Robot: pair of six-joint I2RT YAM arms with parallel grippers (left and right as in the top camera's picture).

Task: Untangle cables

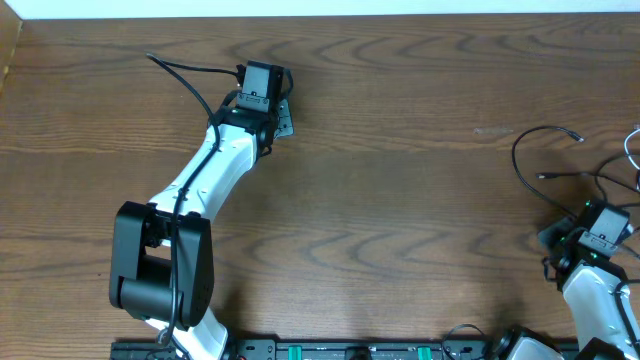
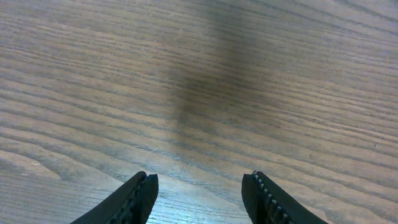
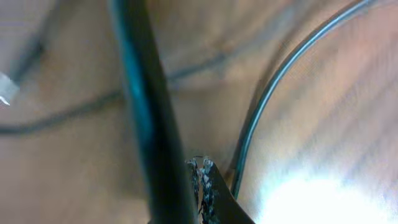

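My right gripper has its jaws pressed together, the toothed tips meeting edge to edge. I cannot tell whether any strand is caught between them. A thin dark cable curves down just beside those tips on their right side, close enough that it may be touching them. A thicker black strand, badly out of focus, crosses in front of the right gripper on its left, and I cannot tell whether it is one of the cables or my arm's own wire. Seen from above, the cables lie around the right gripper. One black cord loops out to its left and on past it, ending in a small plug. More dark strands spread just beyond the gripper, and a paler cord lies past it on the other side, at the picture's border. My left gripper is well apart from the right gripper, far off to its left. Its jaws are spread, with only the bare wood of the table between and beneath them, and no cord reaches it.
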